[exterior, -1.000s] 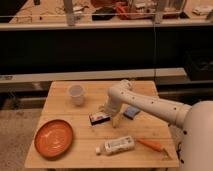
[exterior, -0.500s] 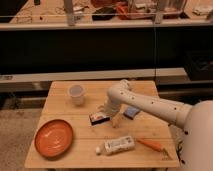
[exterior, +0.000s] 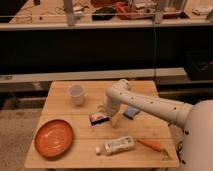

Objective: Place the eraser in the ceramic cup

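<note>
The wooden bench fills the lower half of the view, with dark shelving behind it. The robot's white arm reaches in from the right, bends near the middle of the bench and drops toward the surface. An orange plate lies at the front left corner. A white tube lies along the front edge, with a thin orange stick just to its right. The ceramic cup stands upright near the back left, apart from the arm. A blue pad lies just right of the wrist. The eraser, white on top and dark at the sides, lies flat near the middle of the bench, between cup and tube. The gripper hangs at the eraser's right end with its jaws spread wide and pinching nothing. Whether a tip touches the eraser cannot be told.

The eraser is small and low, so jaws that close off-centre would likely shove or flip it rather than grip it. The blue pad sits close, and a wide-spread jaw could snag it. The cup looks light and narrow. An eraser let go tilted or off to one side could hit the rim, bounce out or tip the cup, and a low sweep of the arm could knock the cup over.

No brand or writing can be read on the tube, the eraser or anything else.
</note>
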Robot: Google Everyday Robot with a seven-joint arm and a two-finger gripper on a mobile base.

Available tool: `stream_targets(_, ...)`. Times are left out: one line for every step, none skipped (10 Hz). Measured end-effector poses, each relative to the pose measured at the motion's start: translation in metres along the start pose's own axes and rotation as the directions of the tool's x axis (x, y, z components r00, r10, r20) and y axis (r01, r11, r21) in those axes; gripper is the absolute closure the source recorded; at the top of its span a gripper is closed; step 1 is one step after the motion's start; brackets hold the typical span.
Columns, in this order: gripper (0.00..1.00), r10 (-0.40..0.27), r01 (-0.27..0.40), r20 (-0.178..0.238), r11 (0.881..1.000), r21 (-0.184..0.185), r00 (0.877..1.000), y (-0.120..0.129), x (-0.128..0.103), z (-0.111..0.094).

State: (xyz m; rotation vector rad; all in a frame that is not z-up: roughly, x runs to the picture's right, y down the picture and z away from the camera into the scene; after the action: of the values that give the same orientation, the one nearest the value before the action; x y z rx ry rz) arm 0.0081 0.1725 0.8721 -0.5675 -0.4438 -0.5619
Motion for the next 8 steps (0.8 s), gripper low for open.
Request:
stream_targets(0.2,-0.002,0.002,-0.002,1.0,0.0,1.0,-0.0001,0.0,-0.0006)
stream_targets(0.2,-0.005,0.005,-0.003,1.0,0.0,1.0,-0.0004,-0.0006,-0.0012)
stream_targets(0.2,-0.011,0.011,-0.004,1.0,-0.002,1.0,-0.001,-0.0015,-0.002)
stream_targets(0.2,-0.018,0.018,-0.003,1.0,-0.005,1.0,-0.001,-0.002,-0.0021)
stream_targets(0.2,-0.025,0.025,-0.003,1.0,-0.008,1.0,-0.0011,-0.0028,-0.0022)
stream_targets(0.2,-0.034,0.034,-0.003,0.999,-0.011,0.999,-0.0016,-0.0041,-0.0021)
stream_targets(0.2,-0.038,0.038,-0.003,0.999,-0.011,0.999,-0.0021,-0.0054,-0.0019)
stream_targets(0.2,-0.044,0.044,-0.004,0.999,-0.012,0.999,-0.0025,-0.0056,-0.0026)
